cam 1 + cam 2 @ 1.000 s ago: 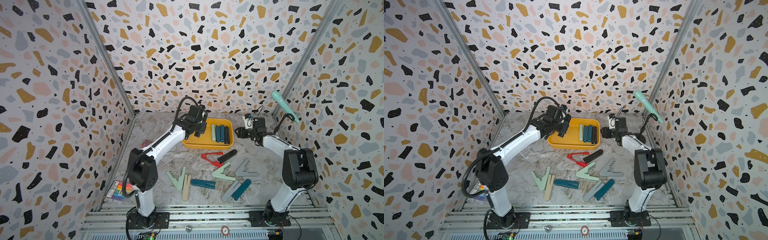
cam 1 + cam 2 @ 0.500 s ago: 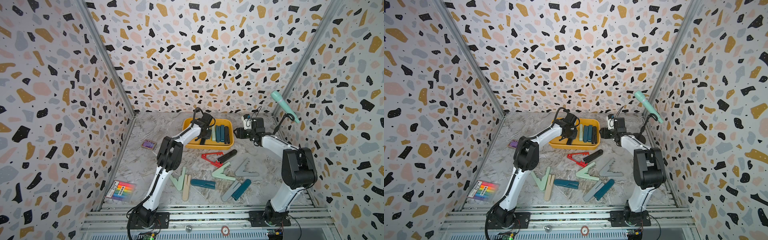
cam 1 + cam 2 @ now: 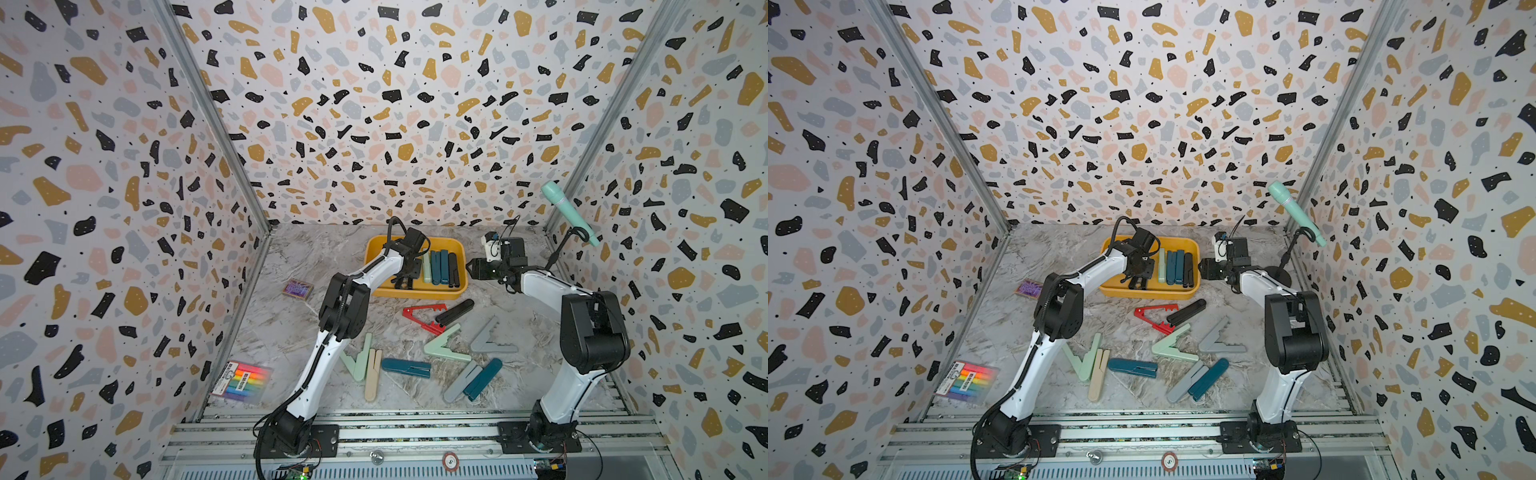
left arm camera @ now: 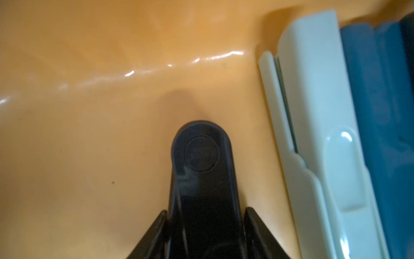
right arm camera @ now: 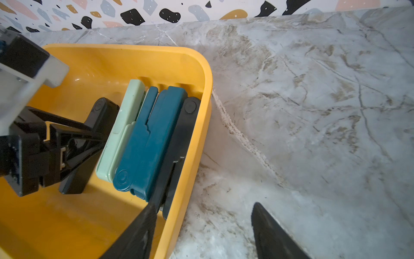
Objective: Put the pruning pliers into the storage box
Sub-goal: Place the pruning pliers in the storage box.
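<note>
— L pincer (image 4: 205, 210): state?
— Jaws are set either side of black pliers (image 4: 201, 154), which are laid flat on box (image 4: 89, 112) floor, just beside mint pliers (image 4: 313, 112). Clamped or released: cannot be told.
— R pincer (image 5: 205, 204)?
— Jaws are held apart, nothing gripped; it is positioned by box rim.
— Step in hand?
— Drop-off, as judged. Approx. five pliers are counted in box; nine are left on table (image 3: 282, 332), e.g. red pliers (image 3: 422, 318).
— Next move, reqs?
— L pincer is to be raised straight up so mint pliers aren't nudged, then the next pliers are to be approached w/ jaws wide.
</note>
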